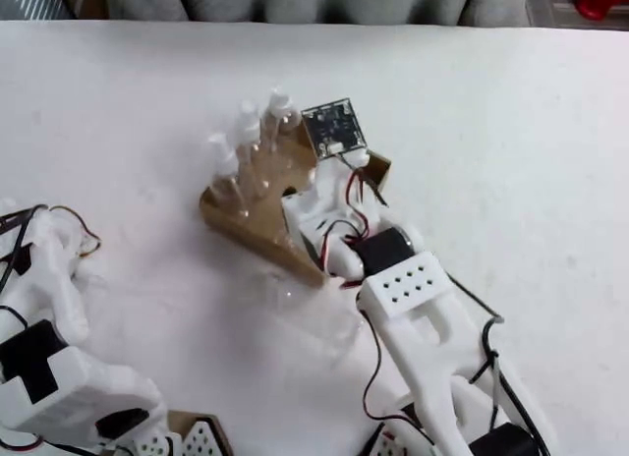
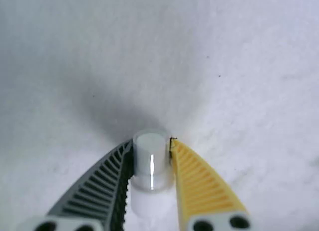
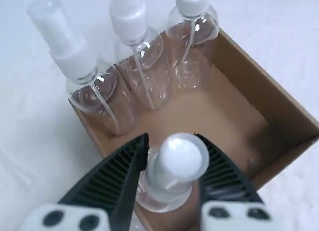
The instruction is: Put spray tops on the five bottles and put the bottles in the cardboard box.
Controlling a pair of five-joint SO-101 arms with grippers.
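Nearest item: clear plastic bottle with white spray top (image 3: 178, 161), clamped at the neck between the black fingers of the right gripper (image 3: 172, 140). It sits inside one end of the brown cardboard box (image 3: 239, 111); contact with the box floor cannot be told. Also in box: three clear bottles fitted with white spray tops (image 3: 142, 47), standing in a row along one wall. Left gripper (image 2: 150, 143): grey and yellow fingers closed on a white cylindrical spray top (image 2: 151, 161), above the white table (image 2: 239, 66). Status, as judged: three bottles done, fourth awaiting release, fifth yet to be topped and boxed.
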